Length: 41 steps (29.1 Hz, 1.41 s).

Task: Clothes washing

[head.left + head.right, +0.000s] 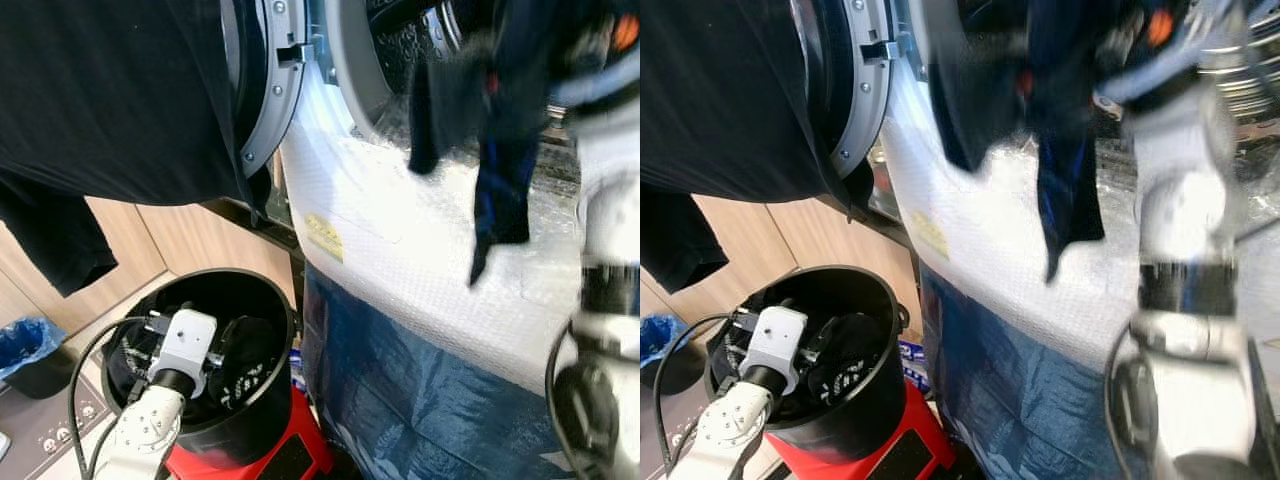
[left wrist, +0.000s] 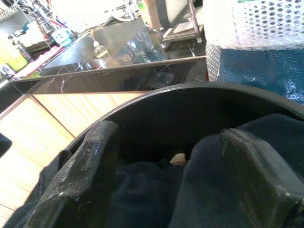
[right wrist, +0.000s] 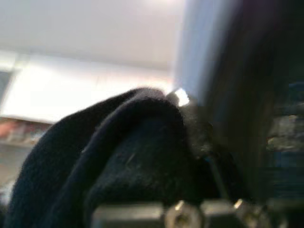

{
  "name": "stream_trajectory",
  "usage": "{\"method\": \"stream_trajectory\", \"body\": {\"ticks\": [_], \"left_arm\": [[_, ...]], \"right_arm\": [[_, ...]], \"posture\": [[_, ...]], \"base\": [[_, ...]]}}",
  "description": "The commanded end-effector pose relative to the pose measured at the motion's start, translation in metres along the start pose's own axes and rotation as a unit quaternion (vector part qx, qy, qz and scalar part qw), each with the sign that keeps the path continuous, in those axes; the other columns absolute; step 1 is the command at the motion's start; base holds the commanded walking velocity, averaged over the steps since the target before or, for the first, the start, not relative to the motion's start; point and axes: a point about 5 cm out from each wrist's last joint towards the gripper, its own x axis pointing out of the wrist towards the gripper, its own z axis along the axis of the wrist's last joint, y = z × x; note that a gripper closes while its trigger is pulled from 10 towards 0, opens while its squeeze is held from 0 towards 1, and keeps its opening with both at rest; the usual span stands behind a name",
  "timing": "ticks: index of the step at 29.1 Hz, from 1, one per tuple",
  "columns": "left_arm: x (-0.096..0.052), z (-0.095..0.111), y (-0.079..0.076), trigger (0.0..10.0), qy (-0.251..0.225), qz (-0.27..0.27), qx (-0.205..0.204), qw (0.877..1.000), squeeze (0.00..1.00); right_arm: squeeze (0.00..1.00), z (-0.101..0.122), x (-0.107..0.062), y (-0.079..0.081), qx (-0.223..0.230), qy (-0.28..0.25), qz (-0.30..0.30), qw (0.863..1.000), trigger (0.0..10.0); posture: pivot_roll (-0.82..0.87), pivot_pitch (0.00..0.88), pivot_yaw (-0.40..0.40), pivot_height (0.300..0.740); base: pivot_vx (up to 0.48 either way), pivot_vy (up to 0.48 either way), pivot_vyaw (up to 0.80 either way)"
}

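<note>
The washing machine's round door stands open, with the drum mouth to its right. My right gripper is raised in front of the drum, shut on a dark blue garment that hangs down from it; the picture is blurred there. In the right wrist view the dark cloth covers the fingers. A black bucket of dark clothes stands on a red base at lower left. My left gripper is inside it, open, its fingers resting on the clothes.
A black shirt is draped over the door, top left. The machine's front is wrapped in bubble wrap above a blue cover. Wooden cabinets stand behind the bucket, and a blue-lined bin sits at far left.
</note>
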Motion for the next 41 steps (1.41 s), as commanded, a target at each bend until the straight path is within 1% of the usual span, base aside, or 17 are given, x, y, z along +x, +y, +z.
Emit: {"method": "stream_trajectory", "body": {"ticks": [1, 6, 9, 11, 12, 13, 14, 15, 16, 17, 18, 19, 23, 27, 33, 34, 41], "left_arm": [[-0.003, -0.002, 0.001, 10.0, 0.007, 0.0, 0.001, 1.0, 0.0], [-0.003, -0.002, 0.001, 10.0, 0.006, 0.001, 0.001, 1.0, 0.0], [-0.001, -0.002, 0.001, 10.0, 0.006, 0.002, -0.003, 1.0, 0.0], [-0.001, -0.002, 0.001, 10.0, 0.007, 0.003, -0.004, 1.0, 0.0], [-0.002, -0.003, 0.0, 10.0, 0.009, 0.004, -0.007, 1.0, 0.0], [-0.002, -0.003, 0.0, 10.0, 0.009, 0.004, -0.007, 1.0, 0.0], [-0.003, -0.003, -0.001, 10.0, 0.009, 0.003, -0.008, 1.0, 0.0], [-0.004, -0.004, -0.003, 10.0, 0.01, 0.001, -0.008, 1.0, 0.0], [-0.005, -0.004, -0.003, 10.0, 0.01, 0.0, -0.008, 1.0, 0.0], [-0.005, -0.004, -0.003, 10.0, 0.01, 0.0, -0.008, 1.0, 0.0], [-0.005, -0.004, -0.004, 10.0, 0.011, -0.001, -0.008, 1.0, 0.0], [-0.005, -0.004, -0.005, 10.0, 0.011, -0.001, -0.008, 1.0, 0.0], [-0.005, -0.004, -0.006, 10.0, 0.011, -0.001, -0.008, 1.0, 0.0], [-0.007, -0.005, -0.009, 10.0, 0.016, -0.004, -0.009, 1.0, 0.0], [-0.009, -0.005, -0.011, 10.0, 0.018, -0.009, -0.006, 1.0, 0.0], [-0.01, -0.006, -0.011, 10.0, 0.02, -0.01, -0.005, 1.0, 0.0], [-0.011, -0.008, -0.013, 10.0, 0.026, -0.011, -0.008, 1.0, 0.0]], "right_arm": [[0.0, 0.016, 0.01, -0.015, -0.021, -0.005, -0.052, 0.998, 0.0], [0.0, 0.026, 0.026, -0.034, -0.063, 0.059, -0.123, 0.989, 0.0], [0.0, 0.021, 0.03, -0.045, -0.079, 0.114, -0.2, 0.97, 0.0], [0.0, 0.02, 0.03, -0.047, -0.083, 0.121, -0.216, 0.965, 0.0], [0.0, 0.016, 0.023, -0.056, -0.075, 0.147, -0.292, 0.942, 0.0], [0.0, 0.014, 0.02, -0.059, -0.069, 0.154, -0.32, 0.932, 0.0], [0.0, 0.012, 0.013, -0.064, -0.081, 0.174, -0.365, 0.911, 0.0], [0.0, 0.007, -0.003, -0.073, -0.138, 0.22, -0.43, 0.865, 0.0], [0.0, 0.006, -0.007, -0.075, -0.156, 0.233, -0.445, 0.85, 0.0], [0.0, 0.006, -0.007, -0.075, -0.156, 0.233, -0.445, 0.85, 0.0], [0.0, 0.001, -0.013, -0.077, -0.179, 0.257, -0.457, 0.833, 4.9], [0.0, -0.004, -0.016, -0.076, -0.177, 0.265, -0.46, 0.829, 10.0], [0.0, -0.029, -0.019, -0.071, -0.189, 0.315, -0.432, 0.824, 10.0], [0.0, -0.053, -0.03, -0.067, -0.2, 0.355, -0.438, 0.802, 10.0], [0.0, -0.063, -0.036, -0.065, -0.216, 0.374, -0.432, 0.792, 10.0], [1.0, -0.065, -0.038, -0.065, -0.223, 0.383, -0.429, 0.787, 10.0], [1.0, -0.066, -0.043, -0.065, -0.238, 0.397, -0.423, 0.779, 10.0]], "posture": [[0.15, 0.089, 0.113, 0.74], [0.14, 0.086, 0.109, 0.74], [0.14, 0.082, 0.112, 0.74], [0.14, 0.082, 0.112, 0.74], [0.14, 0.077, 0.114, 0.74], [0.14, 0.077, 0.114, 0.74], [0.14, 0.077, 0.114, 0.74], [0.14, 0.073, 0.109, 0.74], [0.14, 0.073, 0.109, 0.74], [0.14, 0.073, 0.109, 0.74], [0.14, 0.074, 0.105, 0.74], [0.14, 0.073, 0.103, 0.74], [0.14, 0.074, 0.097, 0.74], [0.15, 0.071, 0.093, 0.74], [0.16, 0.077, 0.091, 0.74], [0.16, 0.079, 0.09, 0.74], [0.15, 0.087, 0.087, 0.74]], "base": [[0.0, 0.0, 0.0], [0.0, 0.0, 0.0], [0.0, 0.0, 0.0], [0.0, 0.0, 0.0], [0.0, 0.0, 0.0], [0.0, 0.0, 0.0], [0.0, 0.0, 0.0], [0.0, 0.0, 0.0], [0.0, 0.0, 0.0], [0.0, 0.0, 0.0], [0.0, 0.0, 0.0], [0.0, 0.0, 0.0], [0.0, 0.0, 0.0], [0.0, 0.0, 0.0], [0.0, 0.0, 0.0], [0.0, 0.0, 0.0], [0.0, 0.0, 0.0]]}}
